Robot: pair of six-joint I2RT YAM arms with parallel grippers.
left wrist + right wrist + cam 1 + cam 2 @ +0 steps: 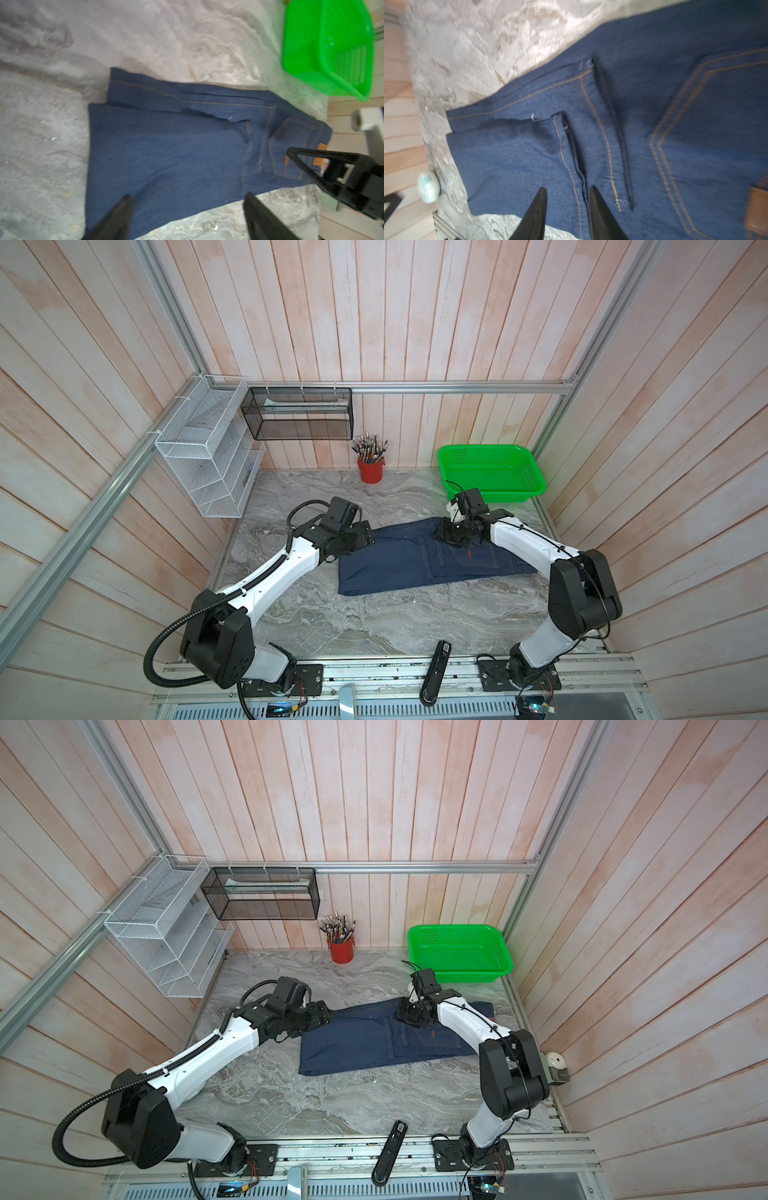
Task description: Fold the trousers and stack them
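My left claw (189,196) is spread wide and grasps nothing. It hangs over the dark indigo-blue denim trousers (407,564) with tan stitching, and the cloth below it lies flat, caught by neither finger as far as I can see. My right claw (568,188) stands over the same garment with its fingers only narrowly apart. The ridge of the leg hems (564,149) runs up towards that gap. The wrist view is blurred, so I cannot tell whether I have denim pinched there or am merely close above it.

The trousers lie on the grey marbled tabletop (374,622) between my two claws, as one flat oblong. I judge the early stages done. The legs lie one on the other and are doubled back, so the hems rest just short of the back pocket (291,149). The tan leather patch (322,147) is at my right claw's end and the folded edge at my left claw's end.

What is left, by my reckoning, is some squaring, since the upper layer sits slightly askew. After that probably one more fold across, then the stacking. Nothing is stacked yet. The bright green plastic mesh basket (498,495) beyond my right claw is empty, though I cannot say whether it is the destination.
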